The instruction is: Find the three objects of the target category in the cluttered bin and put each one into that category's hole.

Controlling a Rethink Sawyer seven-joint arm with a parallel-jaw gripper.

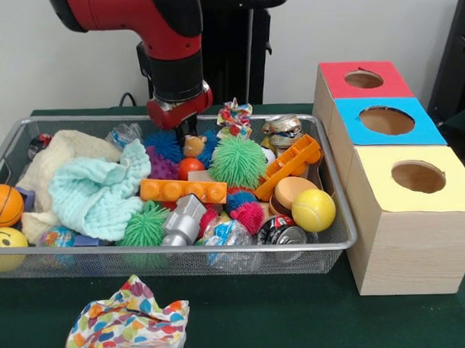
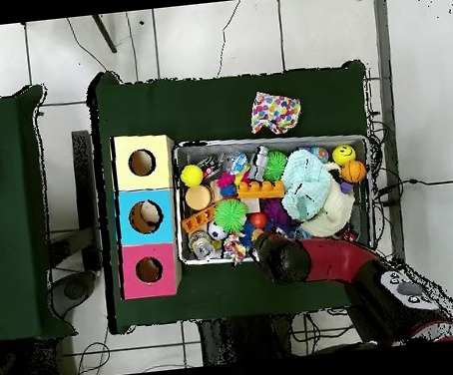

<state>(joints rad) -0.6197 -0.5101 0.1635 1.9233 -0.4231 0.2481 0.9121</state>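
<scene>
- The gripper [image 1: 191, 132] is low over the far side of the bin [image 1: 220, 249]; whether it is open or holding anything cannot be told.
- A tan plush animal [image 1: 193, 145] is right at its fingertips.
- Likely step: picking up that animal; the next move would be carrying it to the red box's hole [image 1: 364, 79].

Overhead: cluttered wire bin [image 2: 268, 138] on a green table [image 2: 212, 102], three boxes beside it.

Packed with toys and cloth — yellow ball [image 2: 191, 175], green spiky ball [image 2: 230, 213], orange block [image 2: 262, 188], pale mint cloth [image 2: 303, 193], yellow smiley ball [image 2: 343, 153] next to an orange ball [image 2: 353, 171]. Touching the bin's left rim, a column of boxes: yellow-topped [image 2: 143, 161], blue-topped [image 2: 146, 216], red-topped with its round hole [image 2: 149, 270] nearest the robot's base. Red and black arm [image 2: 318, 259] reaching over the bin's lower rim — gripper hidden beneath it. Multicoloured spotted cloth [image 2: 275, 111] lying on the table just above the bin.
</scene>
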